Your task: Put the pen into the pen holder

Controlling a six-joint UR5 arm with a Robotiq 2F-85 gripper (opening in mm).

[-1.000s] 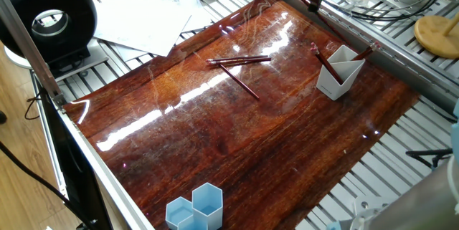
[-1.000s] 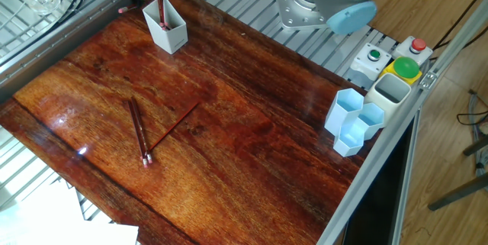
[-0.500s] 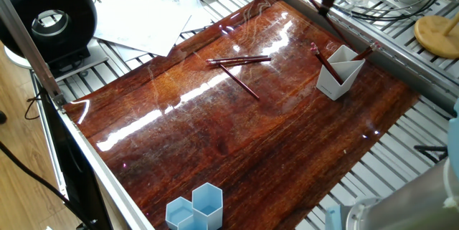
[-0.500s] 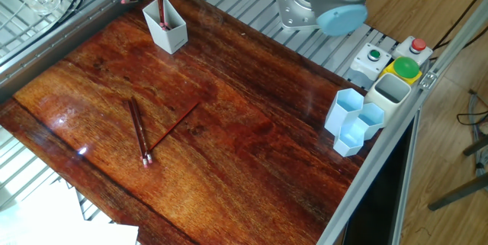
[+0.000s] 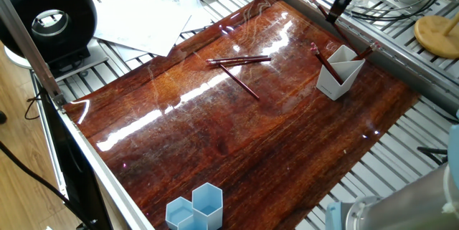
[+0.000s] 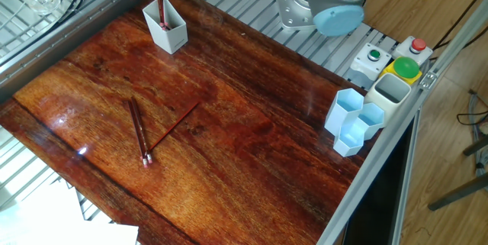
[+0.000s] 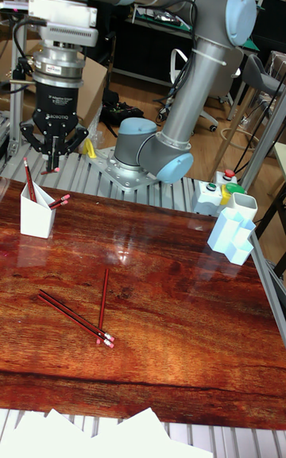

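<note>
The white pen holder (image 7: 36, 218) stands upright near the far corner of the glossy wooden bench (image 7: 175, 307), with one red pen (image 7: 29, 180) standing in it and leaning against its wall; two more pens stick out low at its side, and the views do not settle whether those are inside or behind the cup. Three more pens (image 7: 79, 319) lie loose on the bench, well apart from the holder, two side by side and a third crossing near their ends. The claw (image 7: 55, 157) hangs above and slightly behind the holder, pointing straight down, its dark fingers (image 7: 46, 148) closed on a red pen. The arm rises from a grey base (image 7: 147, 157) at the bench's back edge, climbs to a blue-capped elbow and reaches across to the wrist over the holder. A readable ROBOTIQ label shows on the claw, but no readable writing on the cup. At the other end of the bench stand light blue honeycomb cups (image 7: 231, 238), beside a box with coloured buttons (image 7: 222, 185). White papers (image 7: 119, 432) lie at the near edge.
</note>
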